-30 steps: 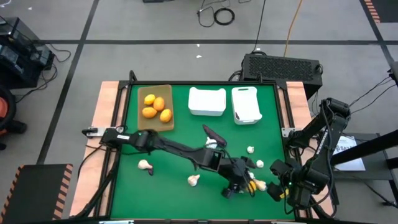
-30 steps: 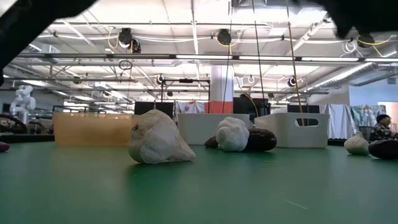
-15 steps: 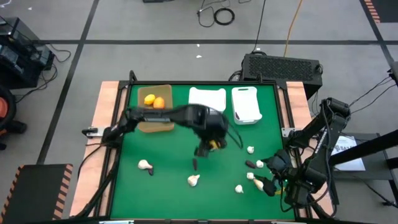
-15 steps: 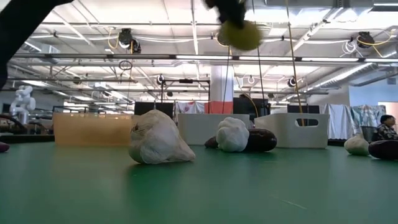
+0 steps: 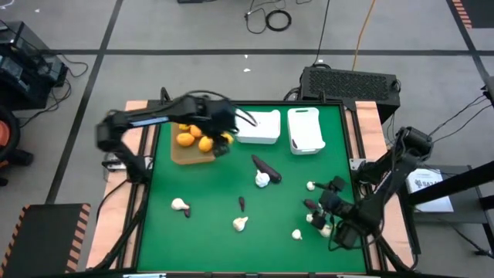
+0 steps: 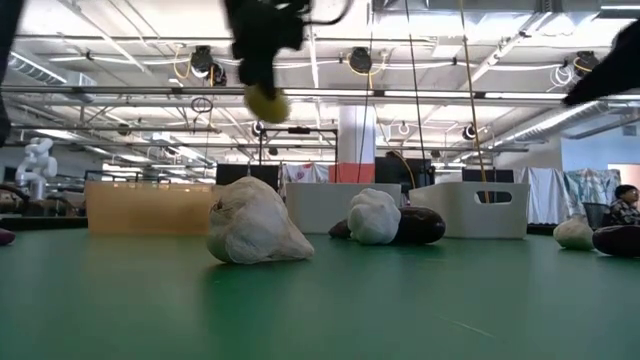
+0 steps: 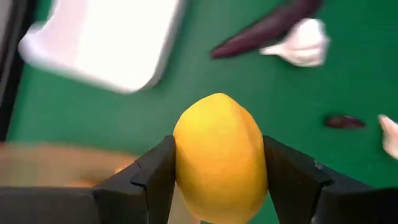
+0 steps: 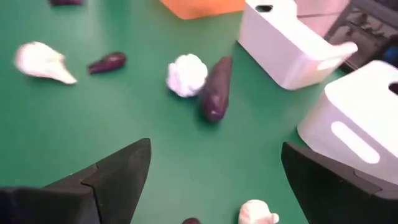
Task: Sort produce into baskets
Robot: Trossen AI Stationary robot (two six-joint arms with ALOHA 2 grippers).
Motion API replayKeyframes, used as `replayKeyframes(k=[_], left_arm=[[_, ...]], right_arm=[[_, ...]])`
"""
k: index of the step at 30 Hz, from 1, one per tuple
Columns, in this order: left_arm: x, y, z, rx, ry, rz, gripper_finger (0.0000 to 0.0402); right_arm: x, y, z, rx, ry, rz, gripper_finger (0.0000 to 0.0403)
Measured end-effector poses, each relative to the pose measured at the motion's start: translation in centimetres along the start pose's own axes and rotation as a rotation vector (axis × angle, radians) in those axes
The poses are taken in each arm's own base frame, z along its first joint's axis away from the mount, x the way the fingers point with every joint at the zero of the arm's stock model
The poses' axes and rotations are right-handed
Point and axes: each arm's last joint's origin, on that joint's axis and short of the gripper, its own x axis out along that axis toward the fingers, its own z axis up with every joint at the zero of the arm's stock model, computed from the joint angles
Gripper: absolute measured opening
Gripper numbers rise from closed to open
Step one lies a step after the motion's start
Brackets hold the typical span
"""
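Left fingers [image 7: 155,180] pinch a yellow fruit [image 7: 219,155] from both sides; left gripper [image 5: 224,144] hangs in the air over the near right corner of the tan tray [image 5: 179,154], fruit well off the mat in the low view [image 6: 266,103]. Tray holds orange fruits [image 5: 185,140]. Right fingers [image 8: 121,171] spread wide with nothing between them; right gripper [image 5: 330,207] sits low over the mat's right side, near a garlic bulb [image 5: 311,186] and a small eggplant [image 5: 310,205]. Two white bins at the far edge: middle bin [image 5: 258,126], right bin [image 5: 306,130]. Loose on the mat: long eggplant [image 5: 266,167] touching a garlic bulb [image 5: 262,180] mid-table, small eggplant [image 5: 241,203], garlic [image 5: 241,224] in front of it, garlic [image 5: 179,205] on the left with a dark piece just beside it, garlic [image 5: 296,234] near the front right
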Motion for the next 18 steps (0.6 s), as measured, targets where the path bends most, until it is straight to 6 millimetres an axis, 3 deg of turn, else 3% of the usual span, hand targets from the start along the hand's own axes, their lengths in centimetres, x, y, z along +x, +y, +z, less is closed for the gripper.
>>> replayKeyframes(k=[5,10,18], left_arm=[[-0.5,3.2,-5.8,-0.218,-0.052,0.086,0.021],[0.1,5.3,-10.5,-0.424,-0.079,0.195,0.021],[3.4,4.7,-14.3,-0.516,0.009,0.116,0.021]], right_arm=[[1.9,-0.6,-1.7,0.023,-0.004,-0.012,0.0351],[2.7,-0.8,-1.9,0.011,-0.003,-0.025,0.0351],[3.3,-0.3,-1.4,-0.011,-0.007,-0.015,0.0351]])
